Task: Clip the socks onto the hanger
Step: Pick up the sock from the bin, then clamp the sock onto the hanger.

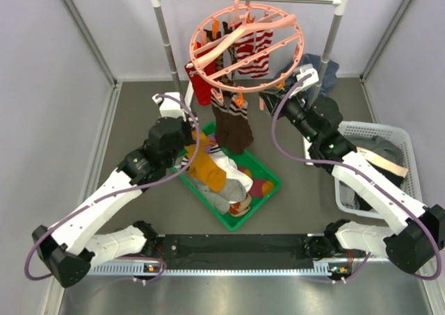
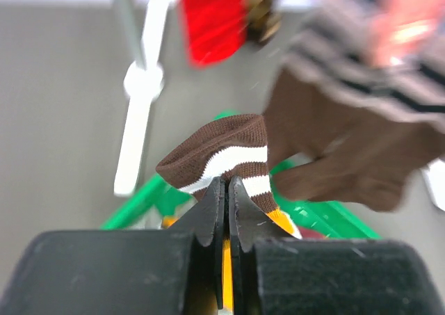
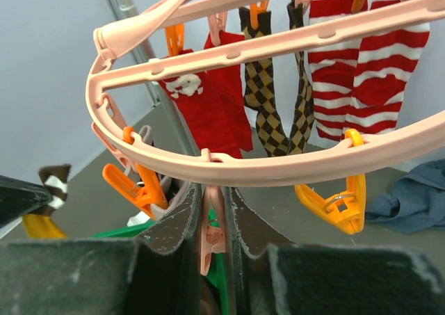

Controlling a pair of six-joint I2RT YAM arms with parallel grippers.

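The left tool [image 2: 227, 184] was pinched shut on the brown, white-banded cuff of a mustard sock [image 2: 224, 154]. It held the cuff above the green tray [image 2: 139, 202]'s edge, with bare worktop [image 1: 132, 120] open to its left. The right tool [image 3: 211, 197] clamped a pink clip [image 3: 208, 235] hanging from the hanger [image 3: 278, 172]'s lower rim. Orange clips [image 3: 132, 186] crowded in on both sides.

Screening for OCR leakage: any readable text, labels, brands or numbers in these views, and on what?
None readable in any view.
White print on the red sock: a picture motif, no legible letters.
Small coloured spots on the base rail: too small to tell if they are labels.
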